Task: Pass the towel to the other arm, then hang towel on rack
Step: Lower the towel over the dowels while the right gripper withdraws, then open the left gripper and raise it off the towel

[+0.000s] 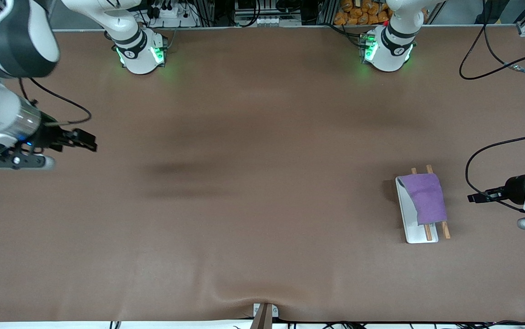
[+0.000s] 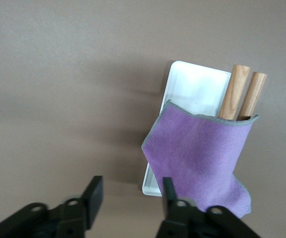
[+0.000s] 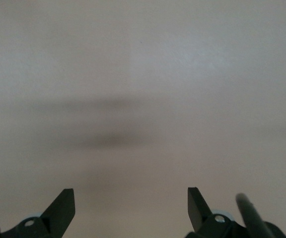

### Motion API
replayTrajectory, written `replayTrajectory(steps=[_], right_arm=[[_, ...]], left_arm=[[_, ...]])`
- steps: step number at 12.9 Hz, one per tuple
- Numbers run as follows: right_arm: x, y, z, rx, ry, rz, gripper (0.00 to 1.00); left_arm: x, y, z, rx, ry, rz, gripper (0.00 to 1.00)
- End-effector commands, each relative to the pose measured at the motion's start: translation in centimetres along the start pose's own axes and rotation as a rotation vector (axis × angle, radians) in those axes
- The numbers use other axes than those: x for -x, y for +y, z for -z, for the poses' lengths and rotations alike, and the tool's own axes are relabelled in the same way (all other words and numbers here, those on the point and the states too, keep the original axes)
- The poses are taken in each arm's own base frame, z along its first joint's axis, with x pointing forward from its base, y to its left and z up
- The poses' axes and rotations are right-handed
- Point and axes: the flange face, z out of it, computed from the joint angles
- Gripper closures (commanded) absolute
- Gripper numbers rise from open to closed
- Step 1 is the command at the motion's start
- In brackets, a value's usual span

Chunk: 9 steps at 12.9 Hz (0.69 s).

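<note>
Cropping at the front view's edge hides most of the right arm; only its wrist and the right gripper (image 1: 89, 140) are seen, held in the air over bare brown table (image 1: 253, 192) at the right arm's end. Its black fingers (image 3: 61, 208) are spread wide apart with nothing between them, and only blurred tabletop with soft shadows is shown under them in the right wrist view.

Toward the left arm's end of the table the small white tray-like rack with two thin brown wooden rods (image 1: 415, 221) is set. The soft purple towel with a grey edge (image 1: 424, 196) is draped over both rods, so their middle parts are covered and only the ends are left showing (image 2: 237, 91). One corner of the towel is hung past the tray's rim.

Just beside the rack, at the table's end, the left gripper (image 1: 474, 198) is held above the surface, its arm largely cut off by the frame. Its fingers (image 2: 94, 196) are parted and empty.
</note>
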Motion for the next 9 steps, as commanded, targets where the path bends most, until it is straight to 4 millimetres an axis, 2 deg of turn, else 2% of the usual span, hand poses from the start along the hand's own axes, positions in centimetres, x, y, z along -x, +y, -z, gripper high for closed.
replayTrajectory(steps=[1, 3, 4, 5, 6, 7, 9], right_arm=[[4.0, 1.0, 3.2, 0.015, -0.028, 0.014, 0.00], [5.1, 2.2, 4.4, 0.031, -0.042, -0.013, 0.00], [5.3, 2.0, 5.4, 0.034, -0.041, -0.017, 0.00], [5.4, 2.9, 7.1, 0.033, -0.030, -0.040, 0.00], [5.6, 3.3, 8.3, 0.023, -0.025, -0.052, 0.00], [5.6, 3.3, 9.3, 0.020, -0.010, -0.059, 0.00], [5.7, 3.2, 9.9, 0.019, 0.002, -0.061, 0.00]], left_arm=[[-0.3, 1.1, 1.1, -0.019, 0.020, -0.031, 0.00], [0.2, 2.6, 1.9, -0.020, 0.020, -0.041, 0.00], [0.6, 3.8, 3.0, -0.025, 0.027, -0.056, 0.00], [1.1, 4.4, 3.8, -0.044, 0.030, -0.057, 0.00], [1.6, 5.8, 4.5, -0.073, 0.026, -0.052, 0.00], [2.5, 8.1, 5.7, -0.110, 0.032, -0.051, 0.00], [4.3, 11.4, 7.6, -0.150, 0.031, -0.006, 0.00]])
